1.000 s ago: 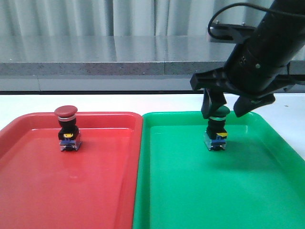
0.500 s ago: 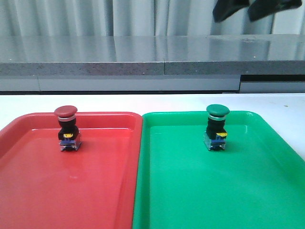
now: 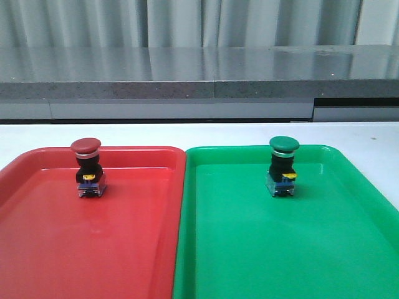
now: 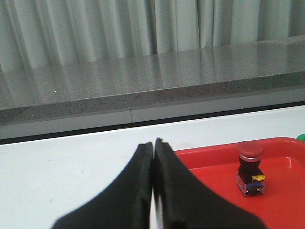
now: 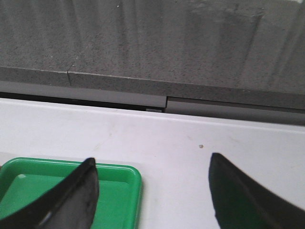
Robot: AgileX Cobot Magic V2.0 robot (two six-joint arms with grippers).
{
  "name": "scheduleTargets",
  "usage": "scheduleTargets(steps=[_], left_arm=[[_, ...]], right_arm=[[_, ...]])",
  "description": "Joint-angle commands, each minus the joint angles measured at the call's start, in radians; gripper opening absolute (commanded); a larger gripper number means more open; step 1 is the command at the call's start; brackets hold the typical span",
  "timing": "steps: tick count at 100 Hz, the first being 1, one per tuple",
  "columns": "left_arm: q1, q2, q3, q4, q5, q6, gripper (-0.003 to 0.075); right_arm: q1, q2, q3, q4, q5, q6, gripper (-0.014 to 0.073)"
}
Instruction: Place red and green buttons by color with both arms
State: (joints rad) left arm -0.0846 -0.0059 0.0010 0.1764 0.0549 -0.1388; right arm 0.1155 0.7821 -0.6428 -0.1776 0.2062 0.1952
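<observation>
In red tray [image 3: 37, 249], red button [image 3: 87, 167], green button [image 3: 283, 166] in green tray [image 3: 349, 249]

Front and left wrist: red tray [image 3: 37, 163]

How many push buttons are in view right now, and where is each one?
2. The red button stands upright in the red tray, near its back rim. The green button stands upright in the green tray, also toward the back. Nothing seems hidden.

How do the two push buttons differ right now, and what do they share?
The red button has a dark red cap and stands in the red tray; the green button has a green cap and stands in the green tray. Both stand upright near their tray's far edge, untouched by any claw, with black bodies and yellow marks.
</observation>
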Motion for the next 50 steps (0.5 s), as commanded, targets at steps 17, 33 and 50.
scheduleTargets(steps=[17,33,50], left_arm=[[0.002,-0.032,0.026,-0.008,-0.082,-0.003,-0.0019],[0.002,-0.032,0.026,-0.008,-0.082,-0.003,-0.0019],[0.002,-0.032,0.026,-0.008,-0.082,-0.003,-0.0019]], right_arm=[[-0.020,-0.323,0.157,-0.015,-0.061,-0.005,0.0500],[-0.020,-0.507,0.233,-0.015,0.076,-0.005,0.0500],[-0.020,-0.624,0.252,-0.015,0.198,-0.005,0.0500]])
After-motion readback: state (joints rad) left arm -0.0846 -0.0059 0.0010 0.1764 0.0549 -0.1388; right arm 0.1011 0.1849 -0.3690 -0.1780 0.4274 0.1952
